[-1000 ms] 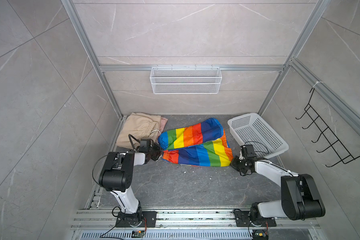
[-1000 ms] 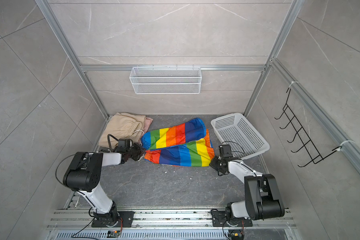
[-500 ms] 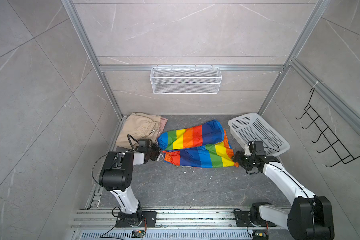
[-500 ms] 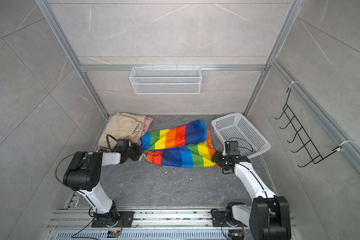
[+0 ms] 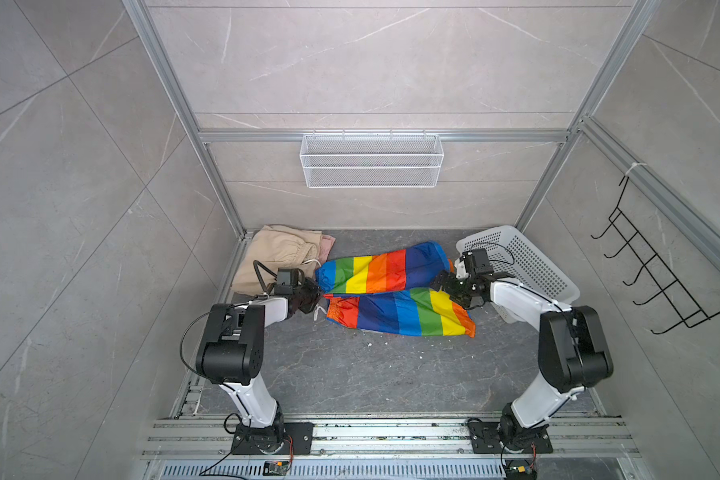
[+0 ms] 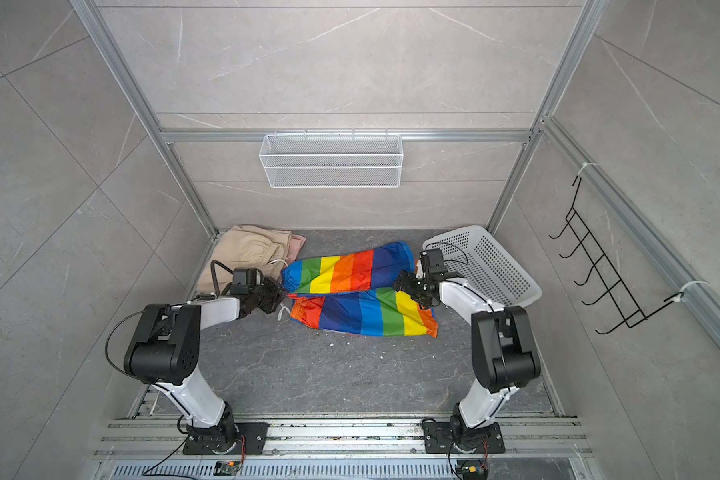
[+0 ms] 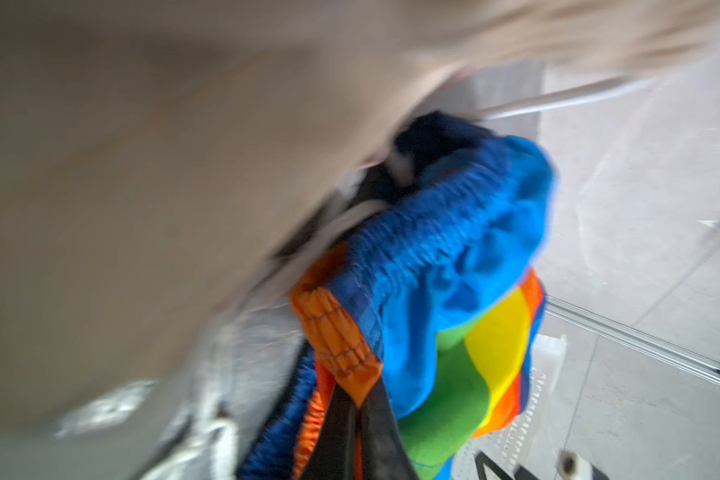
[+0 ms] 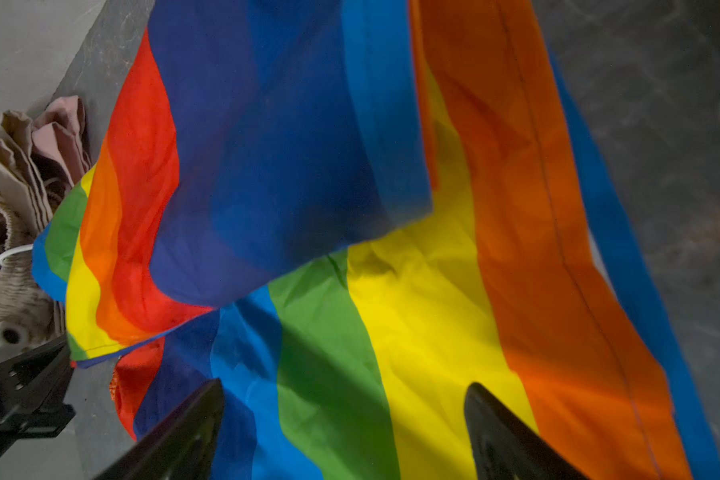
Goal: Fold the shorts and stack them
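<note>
Lying on grey tabletop (image 5: 350, 374): rainbow shorts (image 5: 400, 311).

The striped shorts (image 5: 391, 291) are spread in the middle of the floor (image 5: 350, 374). A pile of two shorts (image 5: 279, 253) is found at ten o'clock from them. The basket (image 5: 537, 270) is set at two o'clock.

Both top views are bright and even, with soft light falling from above and everything crisp. The wide lens splays the frame posts (image 5: 167, 83) outward at the edges, and faint shadows sit on the floor (image 5: 350, 374) under the arms. Left wrist view is badly smeared: the beige shorts (image 7: 142, 166) are a flat wash, the rainbow shorts (image 7: 454, 270) only half sharp. Right wrist view is dimmer, the cloth fairly sharp, the right gripper (image 8: 344, 384) dark and soft-edged.
</note>
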Available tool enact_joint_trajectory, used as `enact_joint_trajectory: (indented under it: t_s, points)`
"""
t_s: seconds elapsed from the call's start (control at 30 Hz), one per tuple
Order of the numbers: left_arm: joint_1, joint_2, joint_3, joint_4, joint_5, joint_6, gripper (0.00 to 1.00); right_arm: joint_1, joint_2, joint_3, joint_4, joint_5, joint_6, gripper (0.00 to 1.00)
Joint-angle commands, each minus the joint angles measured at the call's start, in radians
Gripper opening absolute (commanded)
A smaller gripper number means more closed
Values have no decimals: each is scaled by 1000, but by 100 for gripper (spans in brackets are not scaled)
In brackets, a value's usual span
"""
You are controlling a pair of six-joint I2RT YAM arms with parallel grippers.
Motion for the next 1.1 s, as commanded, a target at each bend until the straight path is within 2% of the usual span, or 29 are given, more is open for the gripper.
enact_joint_trajectory:
  t_s: [0.0, 0.23, 0.37, 0.53, 0.67, 0.8, 0.97, 1.07]
  points:
    - [7, -78, 66, -60, 10, 57, 0, 1, 89, 109, 39, 44, -16, 90]
    - [22, -61, 118, -68, 45, 43, 0, 2, 231, 306, 1, 83, -39, 88]
    - [25, -29, 156, -76, 64, 41, 0, 1, 253, 383, -6, 89, -48, 88]
    - [27, -6, 193, -97, 60, 46, 0, 6, 300, 484, -100, 58, -69, 88]
    - [27, 27, 218, -95, 69, 43, 0, 24, 229, 375, -98, 71, -75, 89]
    - [27, 42, 229, -88, 68, 38, 0, 50, 89, 222, -48, 64, -10, 90]
    - [25, 29, 252, -95, 67, 31, 0, 129, -37, 40, 104, 46, 168, 92]
    - [16, 8, 258, -99, 65, 22, 0, 208, -37, -3, 237, 25, 297, 93]
